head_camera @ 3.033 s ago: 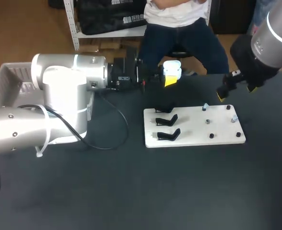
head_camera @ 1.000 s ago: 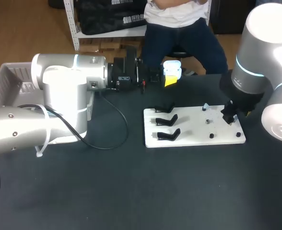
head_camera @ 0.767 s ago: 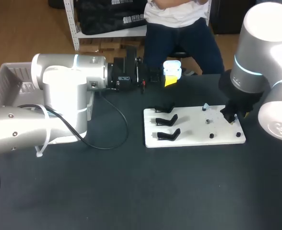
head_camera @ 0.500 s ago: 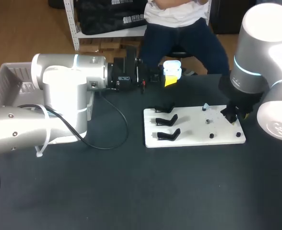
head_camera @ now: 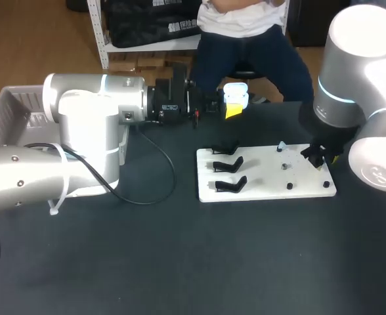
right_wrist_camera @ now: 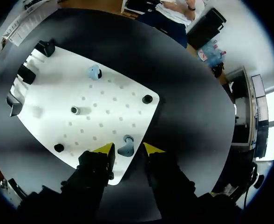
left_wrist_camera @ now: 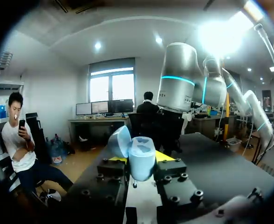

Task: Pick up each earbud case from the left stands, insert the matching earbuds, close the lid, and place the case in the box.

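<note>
The left pincer (left_wrist_camera: 142, 164) is clamped on the open case (left_wrist_camera: 140, 154), held up off the worktop (head_camera: 180, 262). The right pincer (right_wrist_camera: 128, 149) is apart, low over the board (right_wrist_camera: 58, 86). One earbud (right_wrist_camera: 126, 148) sits between its fingers, ungripped. The second earbud (right_wrist_camera: 94, 72) lies well ahead. Early stage, by the look of it: neither bud is inserted. Left to do: grasping, inserting both, shutting the case and stowing it.

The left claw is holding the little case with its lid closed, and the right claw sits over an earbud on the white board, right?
Not quite: the lid is open. In the left wrist view the left claw grips the case with its lid tipped back. The rest holds: the right claw is over an earbud on the white board.
</note>
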Robot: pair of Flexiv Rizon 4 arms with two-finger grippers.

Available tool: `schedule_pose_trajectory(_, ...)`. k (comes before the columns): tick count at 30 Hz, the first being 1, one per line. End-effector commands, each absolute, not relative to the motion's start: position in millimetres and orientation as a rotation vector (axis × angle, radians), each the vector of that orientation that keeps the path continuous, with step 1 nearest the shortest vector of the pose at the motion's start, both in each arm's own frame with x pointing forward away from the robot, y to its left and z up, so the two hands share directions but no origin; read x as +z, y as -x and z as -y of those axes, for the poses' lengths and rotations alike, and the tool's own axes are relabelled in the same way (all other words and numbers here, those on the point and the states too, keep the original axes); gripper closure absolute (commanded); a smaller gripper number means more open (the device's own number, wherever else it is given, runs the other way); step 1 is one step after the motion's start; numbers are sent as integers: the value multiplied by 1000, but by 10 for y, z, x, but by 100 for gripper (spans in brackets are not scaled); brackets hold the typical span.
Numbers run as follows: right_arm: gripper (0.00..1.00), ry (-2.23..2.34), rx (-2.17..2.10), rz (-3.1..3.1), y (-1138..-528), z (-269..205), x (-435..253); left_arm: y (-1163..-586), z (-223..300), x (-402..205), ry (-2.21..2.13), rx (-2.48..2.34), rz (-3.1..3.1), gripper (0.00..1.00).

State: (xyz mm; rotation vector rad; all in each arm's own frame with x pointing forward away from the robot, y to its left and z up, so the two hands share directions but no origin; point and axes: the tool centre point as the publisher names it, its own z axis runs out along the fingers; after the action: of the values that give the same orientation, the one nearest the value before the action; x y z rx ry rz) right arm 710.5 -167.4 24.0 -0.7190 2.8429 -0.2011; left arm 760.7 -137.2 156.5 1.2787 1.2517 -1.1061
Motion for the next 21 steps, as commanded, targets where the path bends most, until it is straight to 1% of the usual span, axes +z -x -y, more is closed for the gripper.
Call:
schedule_pose_trajectory(1, 65, 717, -206, -2846, -7128, 1662, 242, -7593, 1367, 1549, -1272, -1102, -1244, 100)
schedule_pose_trajectory(5, 70, 715, -205, -2849, -7131, 1667, 237, -7593, 1367, 1549, -1272, -1102, -1244, 100)
schedule_pose_trajectory(6, 75, 714, -205, -2849, -7134, 1672, 230, -7593, 1367, 1549, -1272, -1102, -1244, 100)
schedule_pose_trajectory(9, 76, 711, -202, -2851, -7134, 1676, 224, -7593, 1367, 1549, -1272, -1102, -1244, 100)
schedule_pose_trajectory(10, 86, 710, -201, -2852, -7135, 1678, 222, -7593, 1367, 1549, -1272, -1102, -1244, 100)
schedule_pose_trajectory(11, 88, 709, -201, -2852, -7135, 1679, 222, -7593, 1367, 1549, -1272, -1102, -1244, 100)
schedule_pose_trajectory(14, 91, 711, -201, -2854, -7136, 1681, 216, -7593, 1367, 1549, -1272, -1102, -1244, 100)
schedule_pose_trajectory(15, 100, 711, -200, -2855, -7136, 1681, 215, -7593, 1367, 1549, -1272, -1102, -1244, 100)
schedule_pose_trajectory(21, 100, 712, -201, -2857, -7120, 1653, 239, -7593, 1367, 1549, -1272, -1102, -1244, 100)
